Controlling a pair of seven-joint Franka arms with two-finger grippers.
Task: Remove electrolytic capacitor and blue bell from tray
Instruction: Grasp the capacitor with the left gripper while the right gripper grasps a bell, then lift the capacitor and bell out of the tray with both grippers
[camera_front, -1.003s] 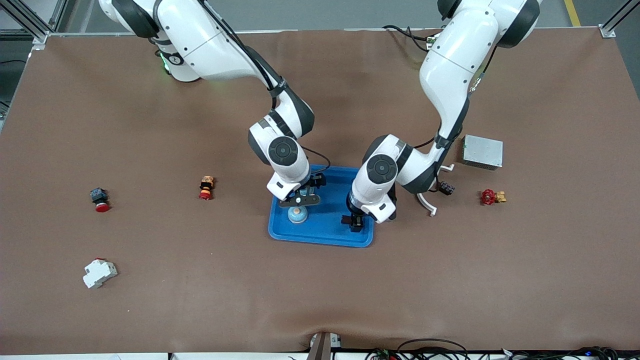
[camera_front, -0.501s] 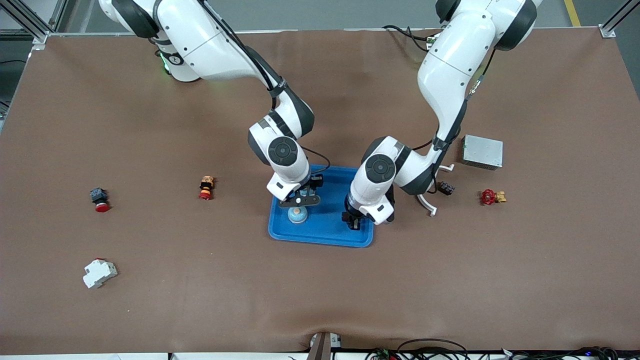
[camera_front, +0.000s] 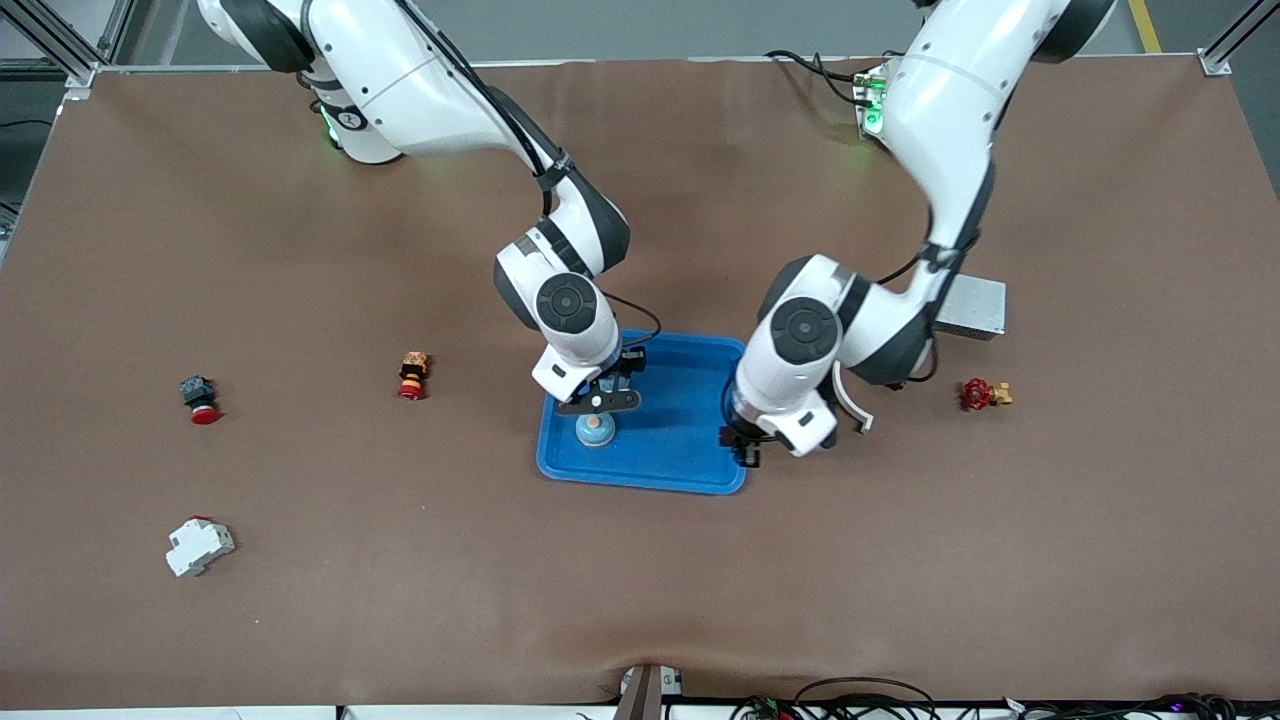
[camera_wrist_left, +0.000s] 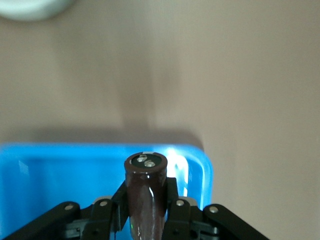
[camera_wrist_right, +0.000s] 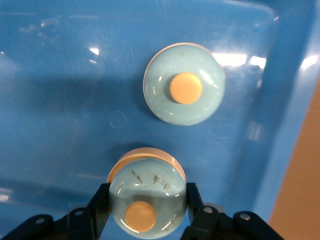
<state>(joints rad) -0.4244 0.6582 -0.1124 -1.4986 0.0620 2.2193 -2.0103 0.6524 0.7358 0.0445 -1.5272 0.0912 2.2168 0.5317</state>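
Observation:
A blue tray (camera_front: 670, 450) lies mid-table. My right gripper (camera_front: 597, 402) is low over the tray, shut on a pale blue bell with an orange button (camera_wrist_right: 148, 186). This gripper (camera_wrist_right: 147, 194) has a finger on each side of the dome. A second, similar bell (camera_wrist_right: 184, 90) lies on the tray floor (camera_wrist_right: 60, 100) beside it. The front view shows one bell (camera_front: 595, 430) under that gripper. My left gripper (camera_front: 745, 452) is shut on a dark brown capacitor (camera_wrist_left: 145, 175), with two metal terminals on its end. This gripper (camera_wrist_left: 146, 195) is over the tray's corner (camera_wrist_left: 200, 165) toward the left arm's end.
A white bracket (camera_front: 852, 402), a red valve (camera_front: 982, 393) and a grey metal box (camera_front: 975, 305) lie toward the left arm's end. An orange-red button (camera_front: 411, 375), a red push button (camera_front: 200, 400) and a white breaker (camera_front: 198, 547) lie toward the right arm's end.
The left arm has swung toward its own end of the table, carrying the capacitor from over the tray's inside to its corner. The right arm and its bell have not moved.

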